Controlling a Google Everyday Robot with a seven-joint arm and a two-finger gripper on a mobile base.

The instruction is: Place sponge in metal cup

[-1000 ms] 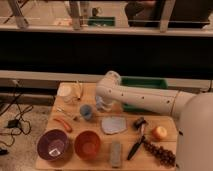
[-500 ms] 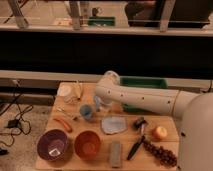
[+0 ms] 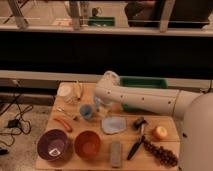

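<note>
My gripper hangs from the white arm over the left middle of the wooden table, just right of the light-blue cup. No dark metal cup shows; the arm and gripper cover the spot behind the blue cup. A grey oblong block, possibly the sponge, lies flat at the table's front edge, well in front of the gripper. Nothing can be seen in the gripper.
A purple bowl and an orange bowl stand at the front left. A grey-blue flat piece, black brush, orange fruit and grapes lie right. A green bin is behind the arm; a white object sits far left.
</note>
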